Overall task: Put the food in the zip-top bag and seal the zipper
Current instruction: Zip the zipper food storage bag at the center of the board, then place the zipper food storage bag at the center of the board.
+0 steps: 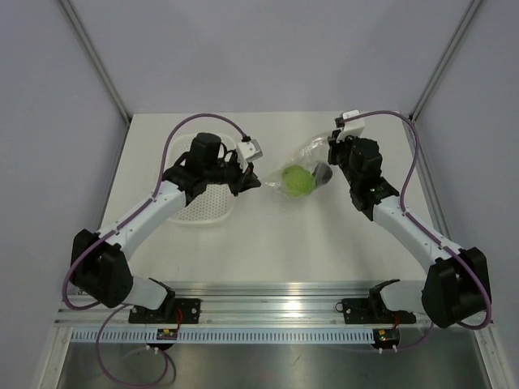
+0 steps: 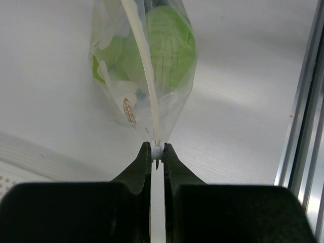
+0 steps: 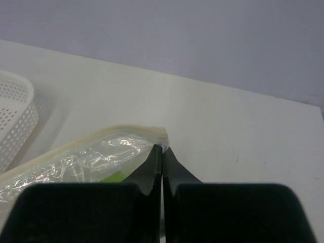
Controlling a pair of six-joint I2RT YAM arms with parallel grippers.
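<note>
Zip-top bag (image 1: 285, 188) is out around the middle of the table (image 1: 284, 251), a bit toward the far edge, strung between the two arms. From the top camera you can see the lime-green ball (image 1: 298, 180) inside it, plus a dark piece (image 1: 323, 172) at the right-hand end. The left gripper (image 1: 253, 183) meets the bag's left end and the right gripper (image 1: 332, 151) meets the far right end. Can't really judge the fingers from up there, and I can't tell if the bag's belly rests on the table or hangs just off it. The white tray (image 1: 203, 217) sits on the left side under the left arm. Left wrist view is much clearer. The left gripper (image 2: 157, 151) is squeezed almost fully closed, with the end of the zipper (image 2: 144, 66) caught between its tips. That cream strip runs straight away from the fingers along the bag (image 2: 114, 71). The green ball (image 2: 172, 45) shows through the plastic on the right of the strip, and more green sits on its left. Bare table (image 2: 243, 131) is underneath, a corner of the tray (image 2: 10, 179) shows at lower left and a metal rail (image 2: 304, 126) runs along the right. Right wrist view: the right gripper (image 3: 162, 148) is closed all the way, tips together, pinching the bag's (image 3: 86, 159) corner just under where the zipper (image 3: 116, 132) ends. A bit of green (image 3: 115, 177) peeks through the crinkly plastic by the left finger, and the tray (image 3: 15, 119) is off at the left edge.
</note>
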